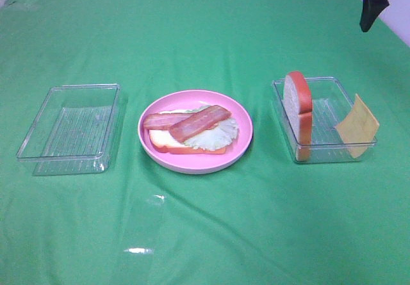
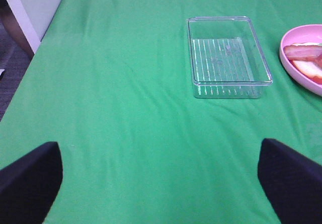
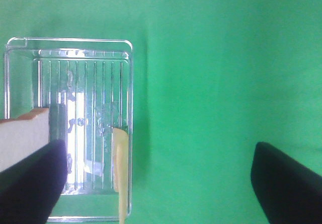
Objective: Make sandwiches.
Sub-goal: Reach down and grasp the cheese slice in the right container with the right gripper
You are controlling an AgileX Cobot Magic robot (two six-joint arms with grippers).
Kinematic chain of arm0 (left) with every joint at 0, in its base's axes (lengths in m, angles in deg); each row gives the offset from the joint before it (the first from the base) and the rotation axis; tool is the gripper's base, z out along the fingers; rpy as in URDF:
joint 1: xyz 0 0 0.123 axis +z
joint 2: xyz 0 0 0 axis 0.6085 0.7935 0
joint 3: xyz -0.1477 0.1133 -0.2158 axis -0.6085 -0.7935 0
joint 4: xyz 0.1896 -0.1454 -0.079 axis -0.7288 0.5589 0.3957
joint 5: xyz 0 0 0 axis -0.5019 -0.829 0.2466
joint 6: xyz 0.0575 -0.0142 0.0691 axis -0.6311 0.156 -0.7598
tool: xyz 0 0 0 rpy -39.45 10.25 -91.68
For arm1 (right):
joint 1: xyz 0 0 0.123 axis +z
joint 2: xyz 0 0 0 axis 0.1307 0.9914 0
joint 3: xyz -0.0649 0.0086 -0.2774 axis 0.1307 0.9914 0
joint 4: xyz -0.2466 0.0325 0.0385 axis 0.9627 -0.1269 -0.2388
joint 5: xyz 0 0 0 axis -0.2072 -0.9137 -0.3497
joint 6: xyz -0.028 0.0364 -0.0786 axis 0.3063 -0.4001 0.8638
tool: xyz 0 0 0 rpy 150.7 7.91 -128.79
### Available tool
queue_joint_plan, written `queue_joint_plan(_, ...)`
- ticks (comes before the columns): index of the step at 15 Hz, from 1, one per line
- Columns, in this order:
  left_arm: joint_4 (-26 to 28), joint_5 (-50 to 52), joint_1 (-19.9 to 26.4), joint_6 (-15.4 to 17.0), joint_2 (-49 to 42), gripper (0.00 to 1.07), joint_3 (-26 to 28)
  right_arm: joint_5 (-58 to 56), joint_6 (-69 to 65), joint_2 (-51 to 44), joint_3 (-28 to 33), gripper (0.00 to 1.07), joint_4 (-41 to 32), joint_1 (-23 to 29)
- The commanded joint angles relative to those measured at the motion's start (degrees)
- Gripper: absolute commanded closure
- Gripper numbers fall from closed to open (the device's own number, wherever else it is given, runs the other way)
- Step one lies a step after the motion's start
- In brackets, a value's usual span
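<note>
Sandwich (image 1: 191, 131), part-built, lying on pink plate (image 1: 195, 163): bread (image 1: 163, 143), lettuce (image 1: 221, 134), two bacon strips (image 1: 200, 122). Cheese (image 1: 359, 126) leaning on right tray (image 1: 330, 154) wall beside upright bread slice (image 1: 298, 102). I am holding left gripper (image 2: 160, 144) and right gripper (image 3: 158, 146) wide apart, empty; cheese seeming next, I am favouring a pinch on its raised edge

No readable text, label, brand, number or sign anywhere in the three views.
</note>
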Motion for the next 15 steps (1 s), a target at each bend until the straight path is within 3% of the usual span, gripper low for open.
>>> queue_joint_plan(1,0.17,0.29,0.06,-0.11,-0.86,0.09,-0.23,0.11,0.06,0.29,3.5,0.11,-0.86,0.06)
queue_joint_plan(3,0.17,0.29,0.06,-0.11,-0.86,0.09,-0.23,0.46,0.11,0.52,7.39,0.11,-1.6,0.11)
queue_joint_plan(4,0.17,0.29,0.06,-0.11,-0.86,0.09,-0.23,2.35,0.06,0.52,13.41,0.11,-2.64,0.11)
queue_joint_plan(9,0.17,0.29,0.06,-0.11,-0.86,0.09,-0.23,10.31,1.66,0.52,23.89,0.11,-6.47,0.11)
queue_joint_plan(15,0.17,0.29,0.06,-0.11,-0.86,0.09,-0.23,18.45,1.49,1.32,27.79,0.11,-5.27,0.06)
